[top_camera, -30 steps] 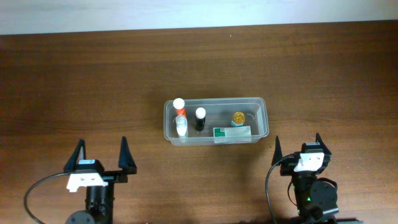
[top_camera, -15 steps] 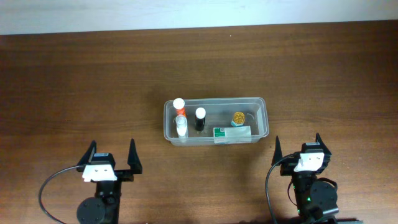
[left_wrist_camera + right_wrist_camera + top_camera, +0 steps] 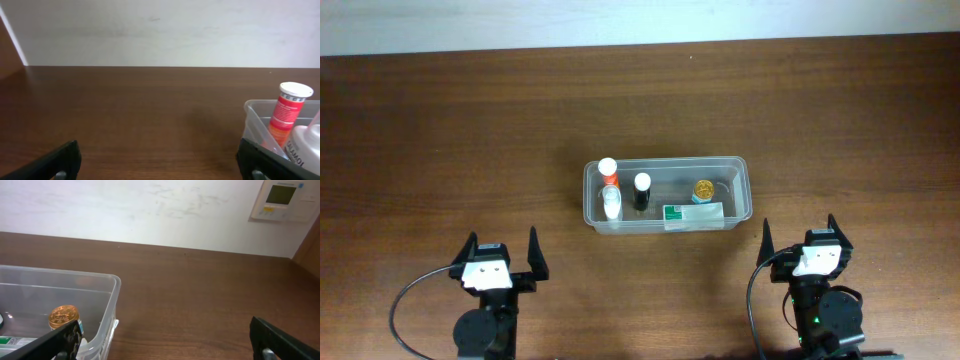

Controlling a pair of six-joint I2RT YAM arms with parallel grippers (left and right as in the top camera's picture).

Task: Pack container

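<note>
A dark brown wood-grain counter (image 3: 470, 120) fills nearly the whole overhead view, evenly lit with a soft sheen. Along its far edge rises a plain white wall (image 3: 160, 30), faintly scuffed. A small white control panel (image 3: 284, 200) (its screen greenish) hangs on it toward the right, beside a brown wooden panel (image 3: 311, 242).

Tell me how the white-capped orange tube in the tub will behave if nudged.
The orange tube stands tall, narrow and tilted in the container, so a nudge would probably tip it. Its round body would likely roll once down, though the walls and the white bottle beside it should stop it. It looks like smooth plastic, perhaps slippery.
</note>
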